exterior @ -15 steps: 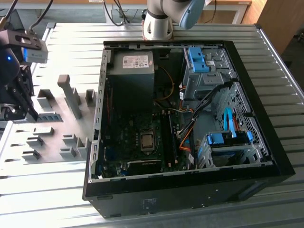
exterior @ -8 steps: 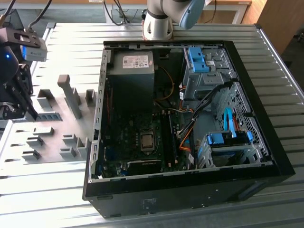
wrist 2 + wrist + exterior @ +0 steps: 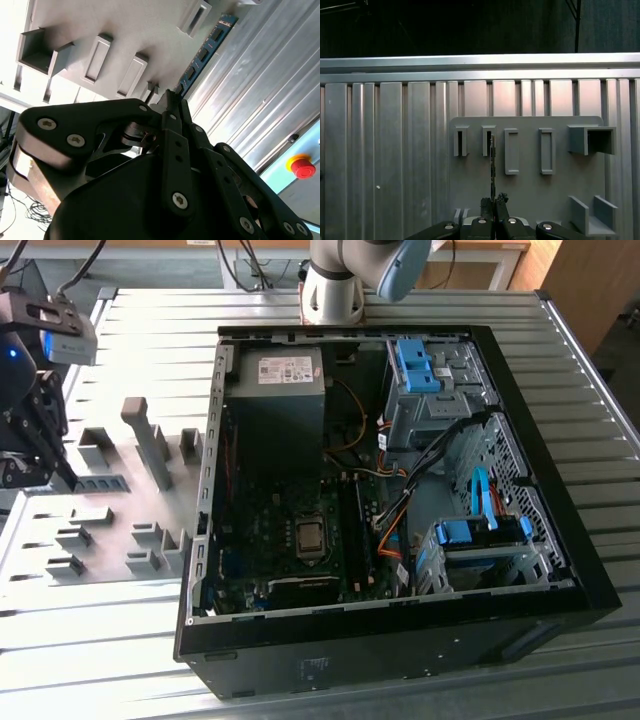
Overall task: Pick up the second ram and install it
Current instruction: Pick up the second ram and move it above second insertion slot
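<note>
Exterior view's left: grey plastic fixture plate (image 3: 118, 502) on ribbed metal surface (image 3: 150, 320). Over plate, in second wrist view: black hand (image 3: 171, 96) clamped on thin blue circuit-board ram stick (image 3: 205, 50). Judged: pick-up step, install not yet done. Green motherboard (image 3: 262, 525) well apart, exterior view's middle.

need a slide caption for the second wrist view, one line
Gripper shut on one end of the blue ram stick, grey fixture plate and ribbed metal table behind it.

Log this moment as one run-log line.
end effector: shut on second ram | location: at grey fixture plate | open computer case: on the exterior view's right, apart from end effector | install: not yet done
</note>
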Motion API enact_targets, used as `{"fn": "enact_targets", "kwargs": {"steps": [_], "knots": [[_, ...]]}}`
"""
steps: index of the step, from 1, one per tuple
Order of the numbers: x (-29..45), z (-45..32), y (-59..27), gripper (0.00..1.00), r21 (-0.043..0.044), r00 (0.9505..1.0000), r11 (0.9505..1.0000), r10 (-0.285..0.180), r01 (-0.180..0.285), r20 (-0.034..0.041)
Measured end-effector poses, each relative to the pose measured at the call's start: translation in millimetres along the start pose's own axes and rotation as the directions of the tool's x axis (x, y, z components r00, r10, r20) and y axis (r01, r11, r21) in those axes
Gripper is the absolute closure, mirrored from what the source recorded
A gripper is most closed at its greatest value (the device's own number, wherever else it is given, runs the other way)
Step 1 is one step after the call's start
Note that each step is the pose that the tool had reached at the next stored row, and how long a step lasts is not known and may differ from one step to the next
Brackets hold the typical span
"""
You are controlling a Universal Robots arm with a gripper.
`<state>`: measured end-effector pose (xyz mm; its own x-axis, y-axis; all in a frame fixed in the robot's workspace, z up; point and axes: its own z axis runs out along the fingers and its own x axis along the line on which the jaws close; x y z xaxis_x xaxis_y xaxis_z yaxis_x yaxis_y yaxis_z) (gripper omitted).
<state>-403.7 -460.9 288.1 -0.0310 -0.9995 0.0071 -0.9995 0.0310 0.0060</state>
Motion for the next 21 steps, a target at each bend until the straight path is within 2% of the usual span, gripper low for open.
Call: {"fn": "enact_targets", "kwargs": {"steps": [21], "knots": [[0.1, -12.3, 0.1, 0.86, 0.0, 1.0, 1.0, 0.0, 0.0, 0.0]]}}
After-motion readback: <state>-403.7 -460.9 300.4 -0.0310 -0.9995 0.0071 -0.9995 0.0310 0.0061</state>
